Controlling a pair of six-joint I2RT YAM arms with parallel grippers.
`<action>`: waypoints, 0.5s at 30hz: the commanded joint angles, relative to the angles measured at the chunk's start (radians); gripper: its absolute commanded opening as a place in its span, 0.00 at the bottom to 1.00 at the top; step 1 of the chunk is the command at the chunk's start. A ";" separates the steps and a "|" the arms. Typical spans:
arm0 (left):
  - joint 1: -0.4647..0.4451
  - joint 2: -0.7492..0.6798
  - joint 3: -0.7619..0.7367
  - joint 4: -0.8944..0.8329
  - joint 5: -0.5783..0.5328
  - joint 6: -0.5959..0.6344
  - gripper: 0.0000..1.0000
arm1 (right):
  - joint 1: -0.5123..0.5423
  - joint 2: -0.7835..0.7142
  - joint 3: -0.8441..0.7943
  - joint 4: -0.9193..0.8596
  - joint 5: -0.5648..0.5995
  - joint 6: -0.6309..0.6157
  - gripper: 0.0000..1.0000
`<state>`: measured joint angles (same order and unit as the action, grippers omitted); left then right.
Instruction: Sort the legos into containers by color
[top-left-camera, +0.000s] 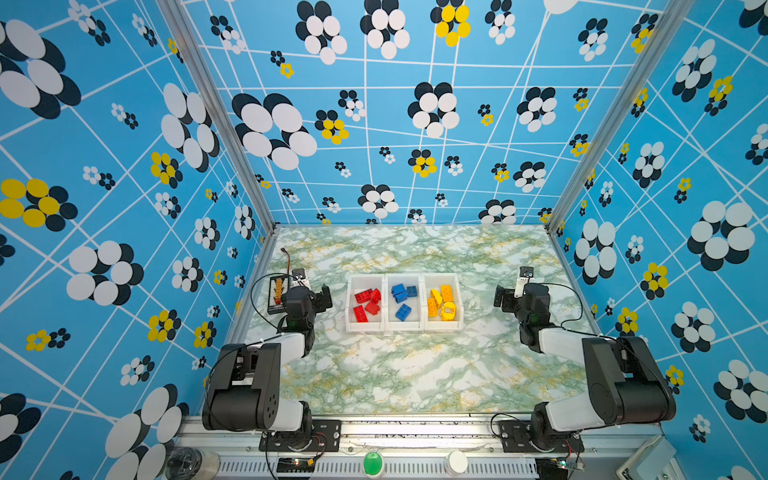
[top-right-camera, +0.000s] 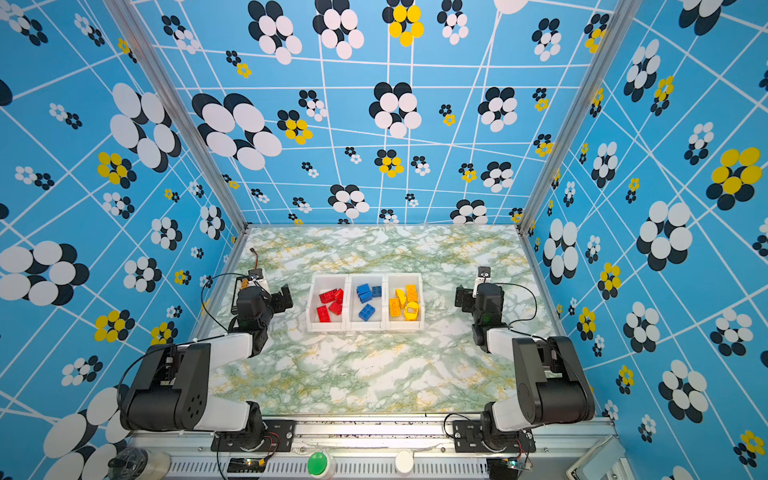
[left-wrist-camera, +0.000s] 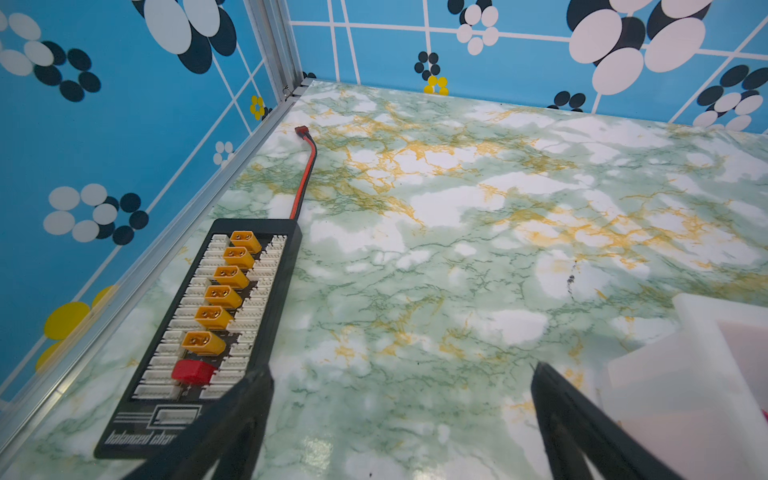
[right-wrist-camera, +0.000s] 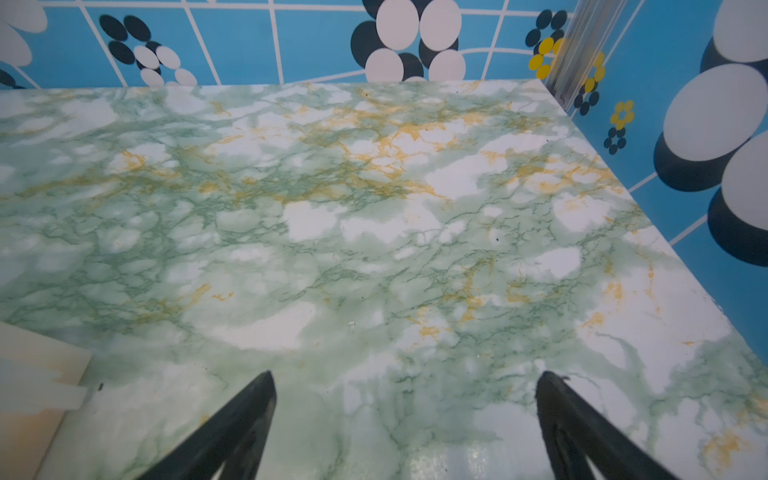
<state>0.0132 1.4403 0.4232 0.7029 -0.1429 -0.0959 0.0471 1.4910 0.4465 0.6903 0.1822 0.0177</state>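
Black left fingers (left-wrist-camera: 232, 415) and right fingers (right-wrist-camera: 237, 419) gape wide, empty.
Between them on the green-marbled counter (top-left-camera: 395, 374), three joined white plastic containers (top-left-camera: 365, 328) hold studded plastic legos (top-left-camera: 403, 311): red, blue, yellow-orange, one colour each.

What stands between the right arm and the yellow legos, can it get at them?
Probably yes. Only bare table lies between the right arm and the open-topped bin holding the yellow legos; its jaws stand open and empty.

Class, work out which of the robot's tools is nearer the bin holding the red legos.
Left. The left tool hovers open just outside the red-lego bin. The right tool hovers beyond the yellow-lego bin, at the row's opposite end.
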 joint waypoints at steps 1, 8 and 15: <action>0.004 0.005 -0.019 0.075 0.014 0.000 0.98 | -0.007 0.038 -0.052 0.172 0.008 0.001 0.99; -0.007 0.019 -0.020 0.096 0.045 0.025 0.98 | -0.006 0.047 -0.065 0.205 0.048 0.008 0.99; -0.026 0.059 -0.007 0.107 0.032 0.044 0.98 | -0.006 0.051 -0.068 0.215 0.088 0.026 0.99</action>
<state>-0.0071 1.4914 0.4133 0.7864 -0.1162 -0.0734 0.0460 1.5402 0.3752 0.8761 0.2375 0.0296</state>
